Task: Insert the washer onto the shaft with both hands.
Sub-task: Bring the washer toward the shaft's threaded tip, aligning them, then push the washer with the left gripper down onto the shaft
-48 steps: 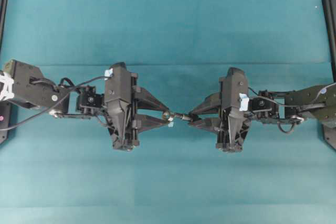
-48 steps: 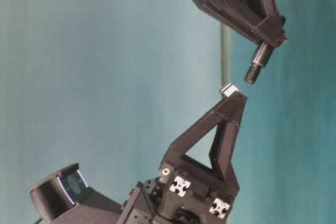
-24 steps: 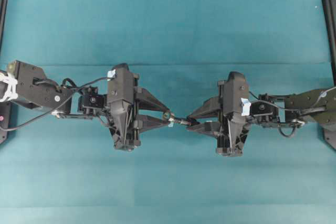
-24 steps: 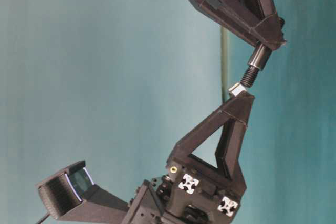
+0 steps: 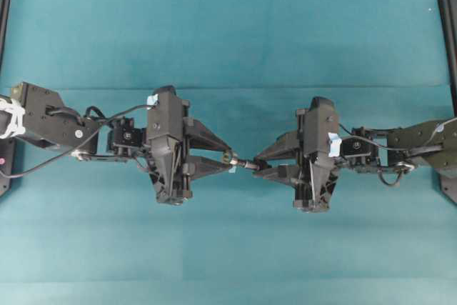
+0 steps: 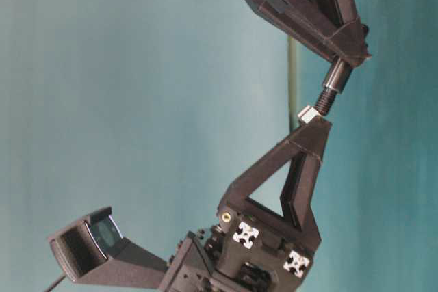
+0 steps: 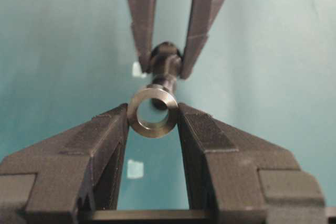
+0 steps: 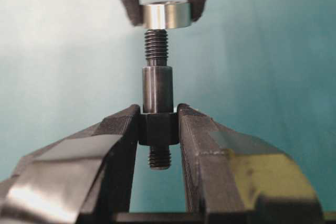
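The washer, a small grey metal ring, is pinched by its rim in my left gripper, which is shut on it. My right gripper is shut on the dark collar of the shaft. The two grippers face each other tip to tip over the middle of the table, the left gripper opposite the right gripper. The shaft's threaded end reaches the washer at its hole. Seen through the ring, the thread sits toward the hole's upper edge. Washer and shaft meet at a slight angle.
A teal cloth covers the table below both arms. Black frame rails stand at the left edge and the right edge. Two small pale tape scraps lie on the cloth under the grippers.
A second ago a gap lay between the shaft's threaded end and the washer. The grippers have since come closer together, and the thread now meets the ring.
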`<state>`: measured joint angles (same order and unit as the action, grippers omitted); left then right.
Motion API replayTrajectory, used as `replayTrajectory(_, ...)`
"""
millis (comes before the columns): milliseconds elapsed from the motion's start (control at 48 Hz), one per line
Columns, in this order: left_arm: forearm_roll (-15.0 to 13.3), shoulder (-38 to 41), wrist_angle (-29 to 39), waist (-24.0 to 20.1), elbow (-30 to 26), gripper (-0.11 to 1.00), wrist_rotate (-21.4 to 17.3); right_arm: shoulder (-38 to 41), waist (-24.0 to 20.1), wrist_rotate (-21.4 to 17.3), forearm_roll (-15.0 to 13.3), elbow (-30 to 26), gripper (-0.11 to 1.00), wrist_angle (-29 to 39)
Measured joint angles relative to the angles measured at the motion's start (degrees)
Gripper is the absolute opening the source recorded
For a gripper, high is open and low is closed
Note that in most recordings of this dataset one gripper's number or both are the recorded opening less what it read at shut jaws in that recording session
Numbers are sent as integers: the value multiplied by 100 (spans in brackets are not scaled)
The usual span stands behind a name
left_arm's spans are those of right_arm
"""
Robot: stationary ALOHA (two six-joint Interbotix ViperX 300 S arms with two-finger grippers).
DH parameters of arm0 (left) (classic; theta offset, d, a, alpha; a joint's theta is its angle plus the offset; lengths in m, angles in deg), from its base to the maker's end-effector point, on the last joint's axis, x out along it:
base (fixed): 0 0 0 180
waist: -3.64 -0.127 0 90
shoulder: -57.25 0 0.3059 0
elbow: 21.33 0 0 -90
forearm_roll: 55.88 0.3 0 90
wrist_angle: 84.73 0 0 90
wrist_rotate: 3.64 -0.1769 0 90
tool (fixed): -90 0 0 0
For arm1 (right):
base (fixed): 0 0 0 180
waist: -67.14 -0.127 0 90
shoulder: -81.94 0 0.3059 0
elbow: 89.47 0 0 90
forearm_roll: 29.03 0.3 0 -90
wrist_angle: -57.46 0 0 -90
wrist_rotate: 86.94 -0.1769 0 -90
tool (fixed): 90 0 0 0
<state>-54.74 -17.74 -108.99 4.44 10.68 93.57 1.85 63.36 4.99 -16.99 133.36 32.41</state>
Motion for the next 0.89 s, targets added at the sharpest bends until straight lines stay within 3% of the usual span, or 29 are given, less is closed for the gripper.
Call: replayTrajectory(895, 0, 264, 0, 62, -272, 37, 0, 35, 0, -9, 0, -53, 0, -114)
